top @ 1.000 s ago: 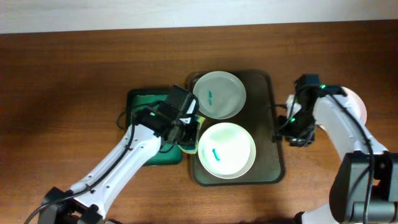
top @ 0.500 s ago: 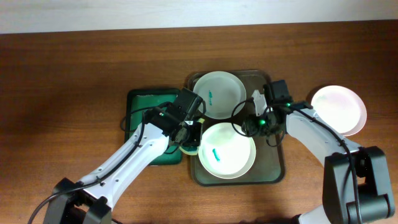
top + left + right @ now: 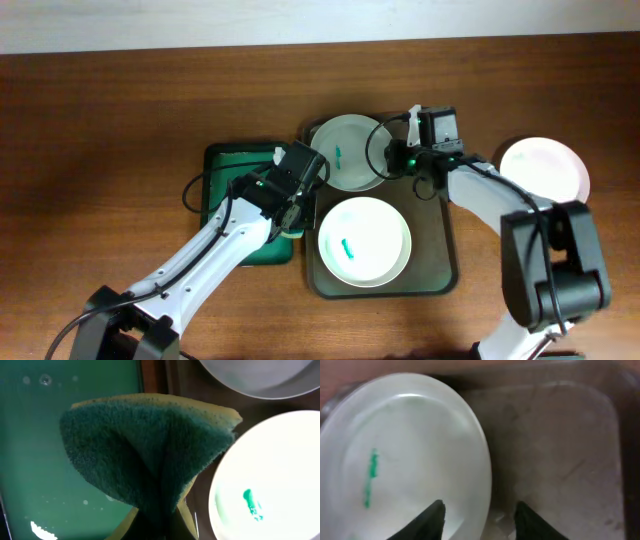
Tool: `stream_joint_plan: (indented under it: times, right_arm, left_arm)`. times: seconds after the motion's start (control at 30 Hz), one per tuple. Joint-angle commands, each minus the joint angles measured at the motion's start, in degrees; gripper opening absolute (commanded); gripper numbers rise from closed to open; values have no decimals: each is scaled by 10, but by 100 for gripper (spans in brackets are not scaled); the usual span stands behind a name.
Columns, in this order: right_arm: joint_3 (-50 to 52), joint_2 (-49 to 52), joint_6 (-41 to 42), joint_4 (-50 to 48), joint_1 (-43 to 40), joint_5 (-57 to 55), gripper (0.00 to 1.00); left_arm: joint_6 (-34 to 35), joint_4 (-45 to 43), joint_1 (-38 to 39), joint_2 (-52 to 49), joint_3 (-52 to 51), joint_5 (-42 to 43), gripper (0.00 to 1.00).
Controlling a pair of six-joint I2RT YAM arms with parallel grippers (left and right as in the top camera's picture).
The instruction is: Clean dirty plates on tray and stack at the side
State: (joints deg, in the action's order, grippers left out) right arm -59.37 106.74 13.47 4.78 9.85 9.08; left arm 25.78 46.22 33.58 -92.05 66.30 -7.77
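Two white plates lie on the dark tray point(image 3: 442, 250). The far plate point(image 3: 345, 155) and the near plate point(image 3: 364, 240) each carry a teal smear. A third plate point(image 3: 545, 175) rests on the table to the right of the tray. My right gripper point(image 3: 396, 160) is open at the far plate's right rim. In the right wrist view its fingers point(image 3: 434, 519) straddle that rim point(image 3: 482, 475), one over the plate, one over the tray. My left gripper point(image 3: 296, 212) is shut on a green-and-yellow sponge point(image 3: 150, 445), folded between hidden fingers, over the tray's left edge.
A smaller green tray point(image 3: 225, 190) sits left of the dark tray, wet with drops in the left wrist view point(image 3: 50, 435). Brown wooden table point(image 3: 120, 120) extends on all sides. A pale wall strip runs along the far edge.
My right arm has swung from right of the tray leftward to the far plate's right rim, uncovering the plate on the table. The left gripper with the sponge has shifted slightly.
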Motion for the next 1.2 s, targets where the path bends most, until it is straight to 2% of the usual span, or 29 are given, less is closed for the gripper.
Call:
stream_joint_plan:
  times: [0.0, 0.1, 0.2, 0.47, 0.5, 0.53, 0.57, 0.73, 0.87, 0.9, 0.93, 0.97, 1.0, 1.07, 1.17]
  right_arm:
    - [-5, 16, 8, -12, 3, -8, 36]
    - [-5, 27, 8, -23, 3, -8, 35]
    - [-5, 29, 21, -27, 3, -8, 23]
    - [-5, 43, 21, -29, 3, -8, 24]
    - [-5, 43, 21, -30, 3, -8, 21]
    - [-5, 43, 21, -31, 3, -8, 9]
    - [-5, 43, 21, -32, 3, -10, 4]
    - [-10, 41, 68, -57, -20, -25, 4]
    - [-11, 27, 70, -54, -68, -22, 4]
    - [-11, 25, 70, -52, -75, -18, 23]
    - [-11, 23, 70, -50, -81, -10, 57]
    - [-11, 17, 67, -42, -85, -1, 70]
    - [-14, 8, 62, -29, -88, 4, 74]
    - [-22, -20, 36, 8, -95, 24, 74]
    - [-50, -119, -18, 174, -102, 49, 72]
  left_arm:
    - [-6, -2, 1, -2, 2, -13, 0]
    - [-6, -2, 1, -2, 2, -13, 0]
    - [-6, -2, 1, -2, 2, -13, 0]
    - [-6, -2, 1, -2, 2, -13, 0]
    - [-6, -2, 1, -2, 2, -13, 0]
    - [-6, -2, 1, -2, 2, -13, 0]
    - [-6, -2, 1, -2, 2, -13, 0]
    - [-6, -1, 1, -2, 2, -13, 0]
    - [-6, -2, 1, -2, 2, -13, 0]
    - [-6, -2, 1, -2, 2, -13, 0]
    - [-6, -2, 1, -2, 2, -13, 0]
    - [-7, -2, 1, -2, 2, -13, 0]
    - [-16, -3, 1, -2, 2, -12, 0]
    - [-31, -6, 1, -2, 2, -12, 0]
    - [-31, -7, 1, -2, 2, -1, 0]
